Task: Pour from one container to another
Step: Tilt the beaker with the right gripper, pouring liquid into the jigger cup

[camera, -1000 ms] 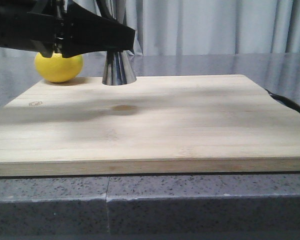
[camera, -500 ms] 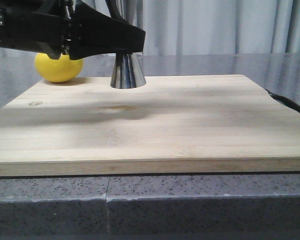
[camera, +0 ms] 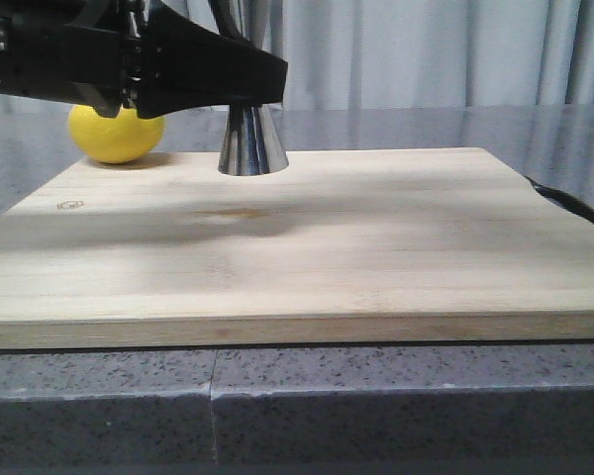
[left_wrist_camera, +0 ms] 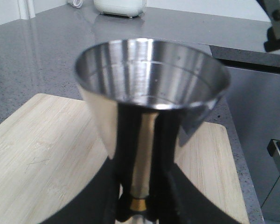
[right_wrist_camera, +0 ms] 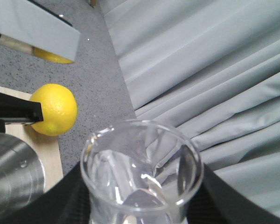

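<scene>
Our left pincer [camera: 246, 87], clamped on the jigger [camera: 251, 142], has carried it toward 3 o'clock and settled, while our right pincer [right_wrist_camera: 140, 205] pinches the beaker [right_wrist_camera: 142, 177] alongside, ready to pour.

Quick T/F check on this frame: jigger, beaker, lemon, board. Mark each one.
1. The left end effector holds the jigger at its narrow waist. True.
2. The jigger lies on its side on the cutting board. False: it stands upright on the board.
3. The lemon sits beyond the board's far left corner. True.
4. The beaker rests on the board. False: it sits in the right end effector, above the jigger.
</scene>
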`<state>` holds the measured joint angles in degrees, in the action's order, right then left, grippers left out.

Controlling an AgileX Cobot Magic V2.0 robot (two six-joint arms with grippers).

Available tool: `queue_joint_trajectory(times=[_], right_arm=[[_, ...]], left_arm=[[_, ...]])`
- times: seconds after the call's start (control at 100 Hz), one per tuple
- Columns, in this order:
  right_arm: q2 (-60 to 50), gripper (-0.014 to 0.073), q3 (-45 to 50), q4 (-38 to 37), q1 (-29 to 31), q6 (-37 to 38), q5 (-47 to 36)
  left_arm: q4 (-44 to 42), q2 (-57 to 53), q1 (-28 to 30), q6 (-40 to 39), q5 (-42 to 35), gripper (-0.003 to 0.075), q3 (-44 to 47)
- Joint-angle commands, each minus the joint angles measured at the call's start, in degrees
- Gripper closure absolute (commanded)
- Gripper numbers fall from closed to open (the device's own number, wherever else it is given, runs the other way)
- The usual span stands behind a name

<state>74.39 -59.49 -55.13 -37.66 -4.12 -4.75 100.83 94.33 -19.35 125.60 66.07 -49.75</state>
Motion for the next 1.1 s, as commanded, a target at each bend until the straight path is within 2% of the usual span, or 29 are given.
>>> queue_joint_trajectory(times=[0.0, 1.09], right_arm=[[-1.5, 0.0410, -2.2, -2.3, -0.1, -0.2, -3.3], [-1.5, 0.0410, -2.2, -13.5, -0.1, -0.2, -3.0]], left_arm=[[4.4, -2.1, -0.5, -0.3, 6.9, 0.0739, -1.6], [4.4, -2.1, -0.5, -0.3, 6.8, 0.0739, -1.6]])
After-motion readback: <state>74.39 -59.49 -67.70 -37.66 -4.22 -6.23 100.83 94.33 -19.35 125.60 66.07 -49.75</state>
